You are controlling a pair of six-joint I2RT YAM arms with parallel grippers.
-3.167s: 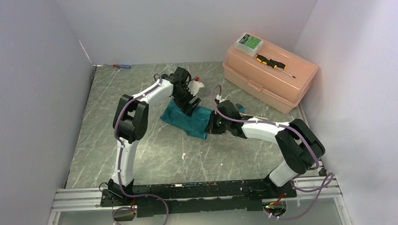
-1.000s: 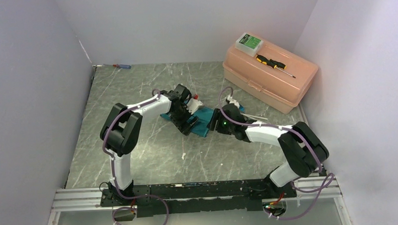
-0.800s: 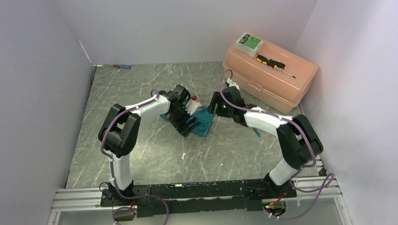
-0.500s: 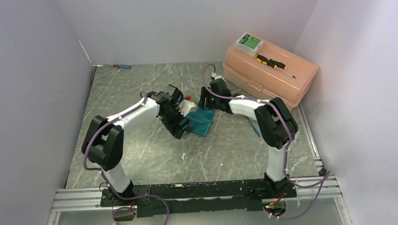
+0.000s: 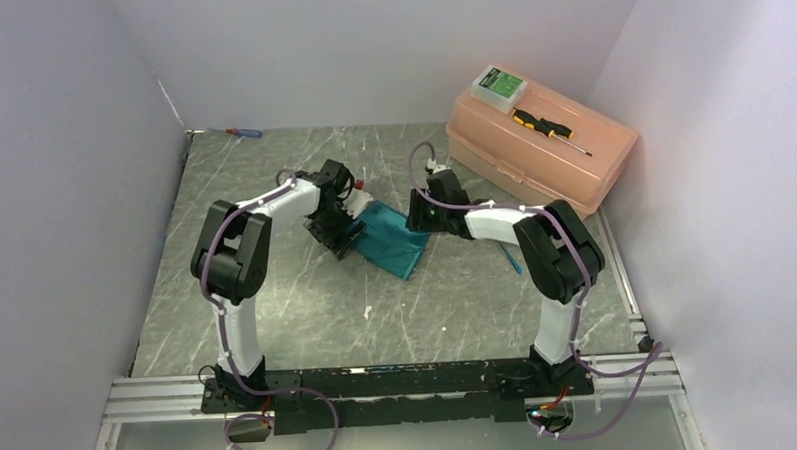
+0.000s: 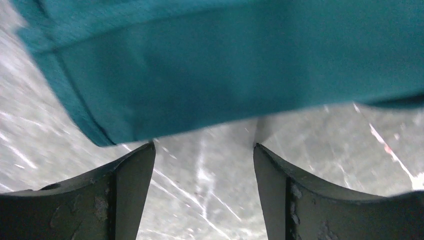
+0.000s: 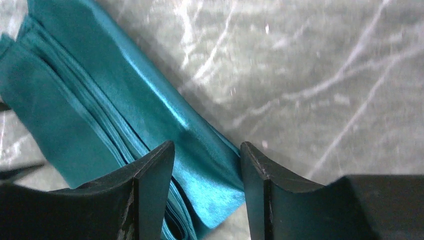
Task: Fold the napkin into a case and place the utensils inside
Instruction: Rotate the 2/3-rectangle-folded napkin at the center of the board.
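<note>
One napkin [image 5: 395, 242], two screwdrivers [image 5: 546, 128], one toolbox [image 5: 573, 179], one small box [image 5: 498, 84].
</note>
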